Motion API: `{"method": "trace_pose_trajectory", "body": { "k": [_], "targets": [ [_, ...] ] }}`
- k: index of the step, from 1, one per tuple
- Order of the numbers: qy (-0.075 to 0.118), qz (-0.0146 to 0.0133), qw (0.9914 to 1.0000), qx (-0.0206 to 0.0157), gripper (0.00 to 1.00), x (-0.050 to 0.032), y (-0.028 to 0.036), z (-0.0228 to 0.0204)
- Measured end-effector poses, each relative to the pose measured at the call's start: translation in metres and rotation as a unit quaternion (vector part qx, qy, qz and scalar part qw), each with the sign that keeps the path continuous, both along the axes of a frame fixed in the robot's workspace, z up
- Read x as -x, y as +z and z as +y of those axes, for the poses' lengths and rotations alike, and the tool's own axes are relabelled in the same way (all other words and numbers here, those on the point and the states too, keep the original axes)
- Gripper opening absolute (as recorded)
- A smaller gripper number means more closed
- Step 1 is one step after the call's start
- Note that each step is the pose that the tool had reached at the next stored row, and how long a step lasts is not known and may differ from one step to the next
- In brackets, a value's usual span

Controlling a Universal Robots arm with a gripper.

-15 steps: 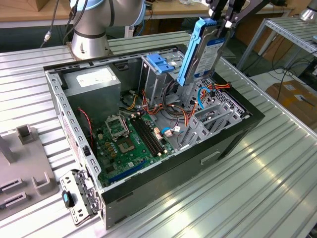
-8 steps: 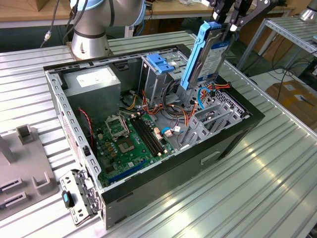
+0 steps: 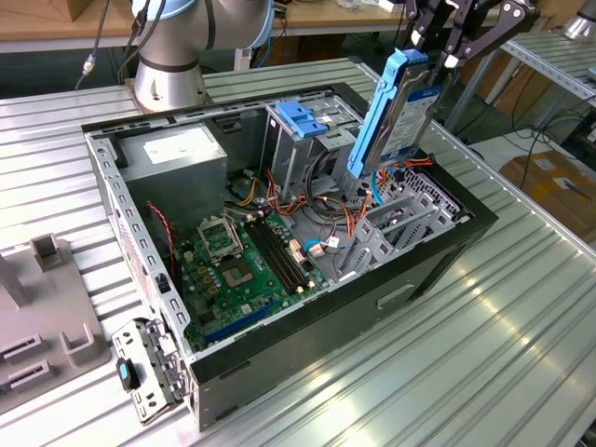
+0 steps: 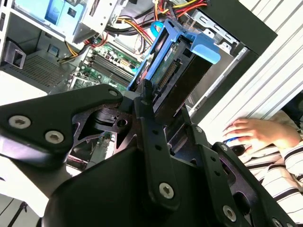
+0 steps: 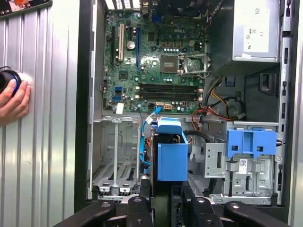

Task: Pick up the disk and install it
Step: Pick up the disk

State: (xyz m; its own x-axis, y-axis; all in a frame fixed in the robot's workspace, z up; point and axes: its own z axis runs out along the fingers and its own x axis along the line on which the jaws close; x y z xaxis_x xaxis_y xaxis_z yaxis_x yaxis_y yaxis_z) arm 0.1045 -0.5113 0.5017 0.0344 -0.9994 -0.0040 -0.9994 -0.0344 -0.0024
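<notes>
Claw (image 3: 431,56) grips the disk (image 3: 402,114), label print unreadable, over the case (image 3: 421,272).

Ribbed metal table (image 3: 484,354) across the exterior view, with long parallel slats, pale and bright under even light, soft glare along the ridges. At the exterior view's left, resting on the slats, a grey fixture (image 3: 47,317) with upright blocks. Behind, along the far edge, a wooden bench (image 3: 47,26). At the exterior view's right, past the table edge, a second slatted rack (image 3: 559,56), with pale floor (image 3: 489,149) below, a black cable (image 3: 540,140) trailing over it, and a cardboard box (image 3: 554,186) lying near.
</notes>
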Motion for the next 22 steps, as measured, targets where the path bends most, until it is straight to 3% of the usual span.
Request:
{"method": "trace_pose_trajectory", "body": {
  "k": [3, 18, 22],
  "targets": [
    [0.000, 0.0000, 1.00000, 0.0003, 0.35, 0.0000, 0.0000, -0.0040],
    [0.000, 0.0000, 1.00000, 0.0005, 0.35, 0.0000, 0.0000, -0.0044],
    [0.000, 0.0000, 1.00000, 0.0005, 0.35, 0.0000, 0.0000, -0.0095]
  ]
}}
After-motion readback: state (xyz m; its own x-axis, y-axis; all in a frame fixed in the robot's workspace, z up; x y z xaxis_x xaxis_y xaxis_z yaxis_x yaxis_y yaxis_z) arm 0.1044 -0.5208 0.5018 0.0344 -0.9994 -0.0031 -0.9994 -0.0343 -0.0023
